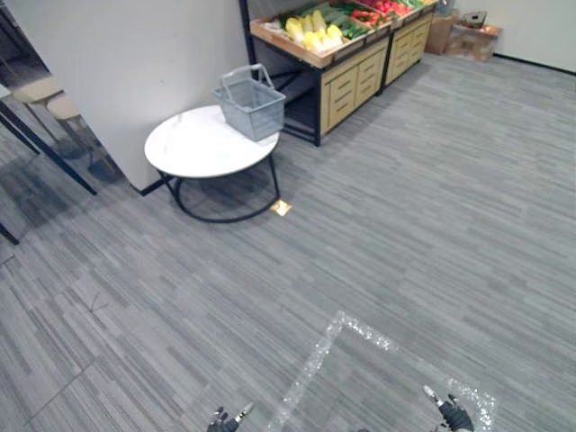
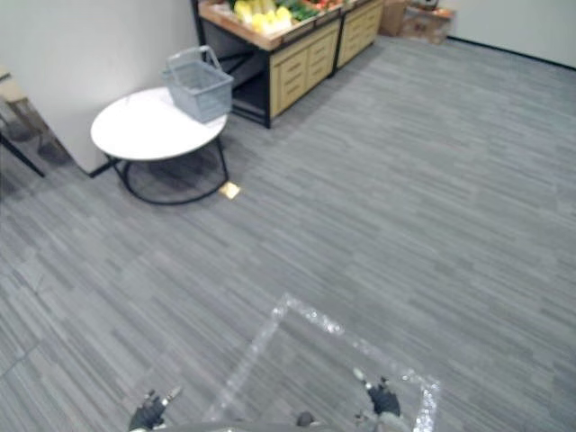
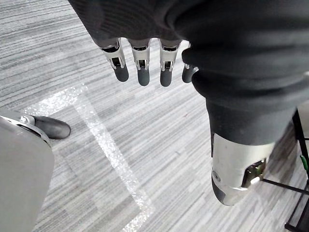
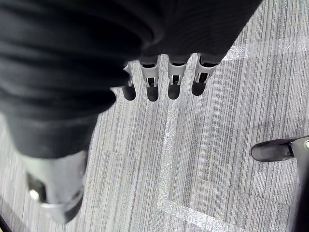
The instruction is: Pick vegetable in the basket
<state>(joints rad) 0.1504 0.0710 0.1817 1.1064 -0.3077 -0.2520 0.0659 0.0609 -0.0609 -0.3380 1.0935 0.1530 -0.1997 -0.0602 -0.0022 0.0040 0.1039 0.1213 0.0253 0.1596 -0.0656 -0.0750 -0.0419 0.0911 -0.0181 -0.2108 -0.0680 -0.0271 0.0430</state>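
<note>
A grey wire basket (image 1: pixel 251 104) stands at the back edge of a round white table (image 1: pixel 202 144), far ahead on the left. Behind it a wooden stand (image 1: pixel 335 67) holds yellow, green and red vegetables (image 1: pixel 315 30). My left hand (image 1: pixel 225 420) hangs at the bottom edge of the left eye view, over the floor, fingers (image 3: pixel 140 67) straight and holding nothing. My right hand (image 1: pixel 452 413) hangs low on the right, its fingers (image 4: pixel 175 77) relaxed and empty. Both hands are far from the basket and the stand.
A white wall (image 1: pixel 135 54) stands behind the table. Silver tape (image 1: pixel 315 360) marks a square on the grey floor near me. Cardboard boxes (image 1: pixel 468 36) sit at the far back right. Dark furniture legs (image 1: pixel 45 144) show at the left edge.
</note>
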